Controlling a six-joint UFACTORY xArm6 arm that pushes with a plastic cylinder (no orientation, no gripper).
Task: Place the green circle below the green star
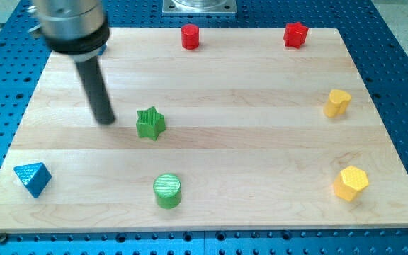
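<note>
The green circle (167, 190) sits near the bench's (246, 142) bottom edge, directly below the green star (150, 123), apart from it. My tip (105, 119) rests just left of the star. I carry no jaws. A blue triangle (32, 178) lies far left.

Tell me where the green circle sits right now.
The green circle sits near the view's bottom edge, left of centre, just below the green star, apart from it.
</note>
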